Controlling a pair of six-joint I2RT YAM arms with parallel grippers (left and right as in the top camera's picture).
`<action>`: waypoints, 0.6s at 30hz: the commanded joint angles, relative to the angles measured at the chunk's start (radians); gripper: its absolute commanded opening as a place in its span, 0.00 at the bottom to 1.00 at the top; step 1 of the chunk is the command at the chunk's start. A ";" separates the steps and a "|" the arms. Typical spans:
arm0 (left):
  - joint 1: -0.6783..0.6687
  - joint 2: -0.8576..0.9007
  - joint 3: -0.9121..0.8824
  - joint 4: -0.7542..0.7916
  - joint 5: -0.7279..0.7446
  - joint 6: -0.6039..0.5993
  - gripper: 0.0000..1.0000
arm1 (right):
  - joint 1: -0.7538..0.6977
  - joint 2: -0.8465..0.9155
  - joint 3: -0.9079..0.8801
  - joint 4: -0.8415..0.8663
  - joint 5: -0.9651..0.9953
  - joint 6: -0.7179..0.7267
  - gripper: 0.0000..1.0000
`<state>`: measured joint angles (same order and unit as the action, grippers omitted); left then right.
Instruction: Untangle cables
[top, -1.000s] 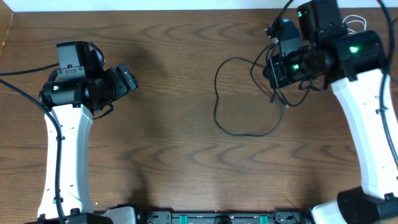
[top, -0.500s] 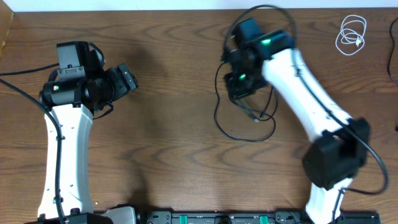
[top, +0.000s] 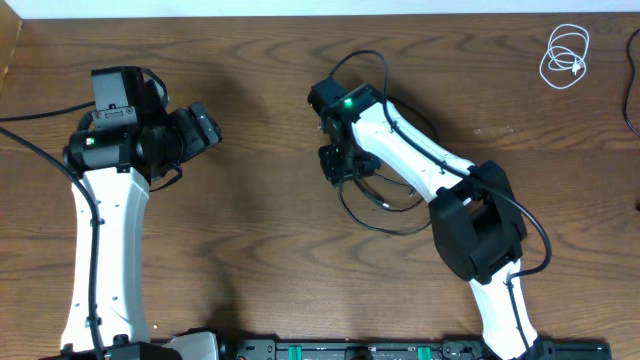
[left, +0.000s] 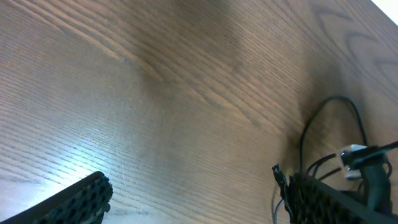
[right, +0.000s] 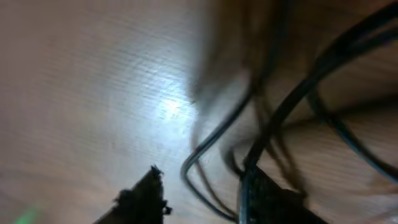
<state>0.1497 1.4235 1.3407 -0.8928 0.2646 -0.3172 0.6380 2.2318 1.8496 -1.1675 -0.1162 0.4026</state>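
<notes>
**Right arm reaches mid-table over the black cable as the white one lies coiled in the far right corner**

The right gripper (top: 338, 165) hangs low over the middle of the wooden table (top: 250, 260), a little nearer the far edge than the near one. Its arm stretches in a long diagonal from the near right corner. The black cable (top: 390, 230) lies directly beneath and beside it, looping out across the boards toward the near edge and partly tucked under the white forearm. In the right wrist view, heavily blurred, several dark strands cross the narrow gap between the two fingers (right: 142, 198). The jaws are opening and do not pinch a strand, so the gripper holds nothing yet.

The white cable (top: 563, 55) rests in small, tidy loops close to the far right corner, well apart from the black one and from both arms.

The left gripper (top: 207, 127) hovers over the left half of the table, toward the far edge, pointing across at the centre. Its wrist view shows the fingers spread wide with only bare wood grain between them, holding nothing. The black cable and the right arm appear at the lower right of that view.
</notes>
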 joint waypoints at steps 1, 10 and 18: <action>0.002 0.008 -0.002 -0.003 0.004 -0.002 0.91 | 0.002 0.013 -0.002 0.000 0.095 0.126 0.51; 0.002 0.008 -0.002 -0.003 0.004 -0.002 0.91 | 0.006 0.050 -0.007 0.058 0.116 0.166 0.65; 0.002 0.008 -0.002 -0.003 0.004 -0.002 0.91 | 0.007 0.120 -0.007 0.087 0.084 0.174 0.60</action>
<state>0.1497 1.4235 1.3411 -0.8928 0.2642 -0.3172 0.6380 2.3276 1.8511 -1.0832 -0.0193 0.5514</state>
